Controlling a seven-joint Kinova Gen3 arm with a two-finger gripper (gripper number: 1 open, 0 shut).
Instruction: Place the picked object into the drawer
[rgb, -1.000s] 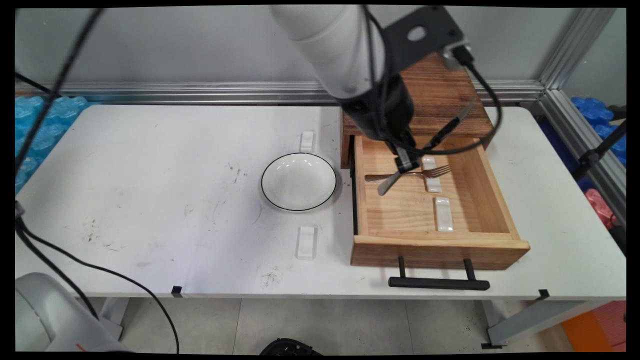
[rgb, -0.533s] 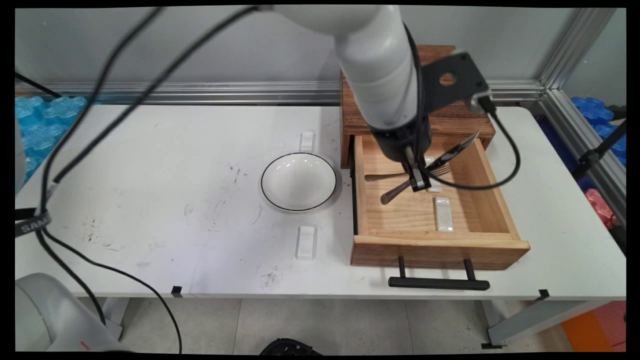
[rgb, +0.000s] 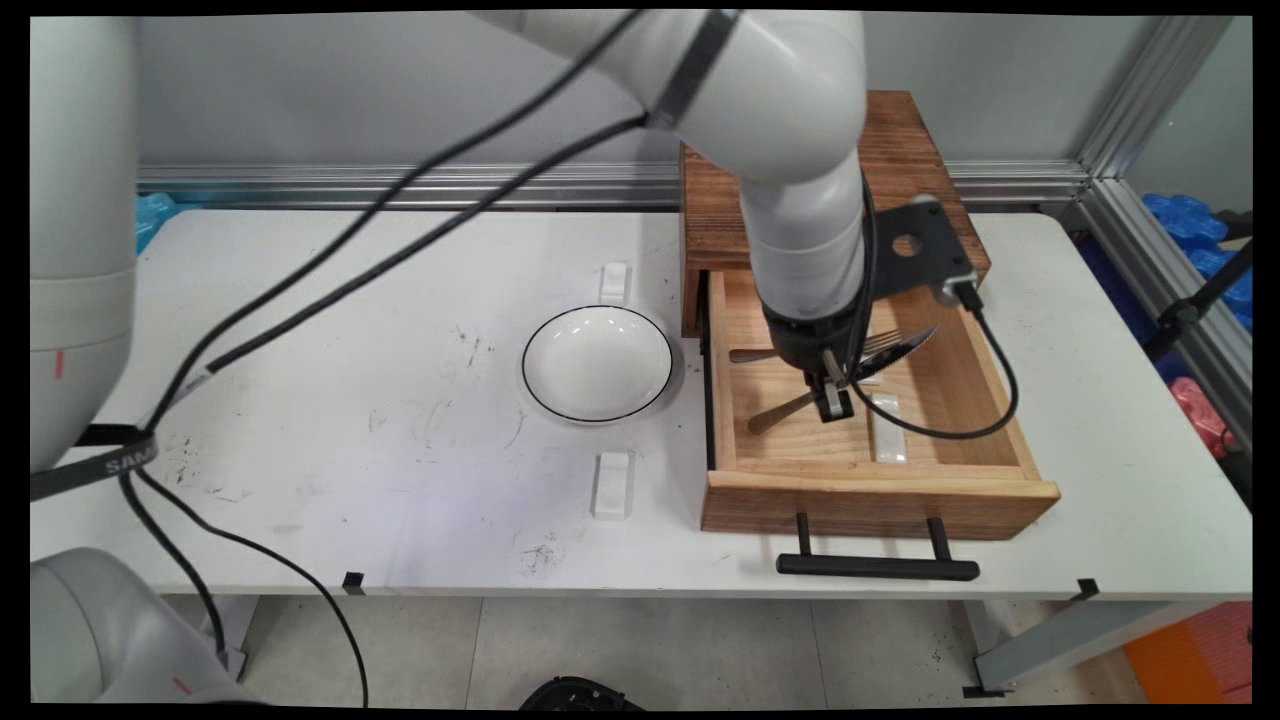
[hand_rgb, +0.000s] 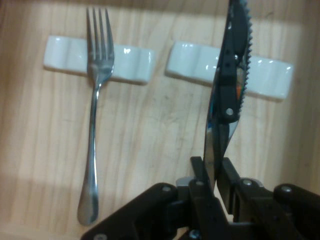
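Hand (hand_rgb: 216, 175) clamped on a serrated knife (hand_rgb: 231, 85), blade reaching out beyond the fingers (hand_rgb: 200, 172) with its edge to the side, over the open wooden drawer (rgb: 880, 490) on the tabletop (rgb: 300, 400).

Nearest: black drawer handle (rgb: 878, 567), then the drawer front.

Inside: knife held above the near white rest (hand_rgb: 227, 70); beyond it the fork (hand_rgb: 95, 125) lies with its tines on the second rest (hand_rgb: 65, 62).

Judgement: to set the knife well, lower slowly, keep the blade square across its rest and parallel to the fork, and open only once it bears on the rest.

Farther: white bowl (rgb: 597, 362), two more rests (rgb: 612, 483) on the tabletop, cabinet (rgb: 900, 160) behind.
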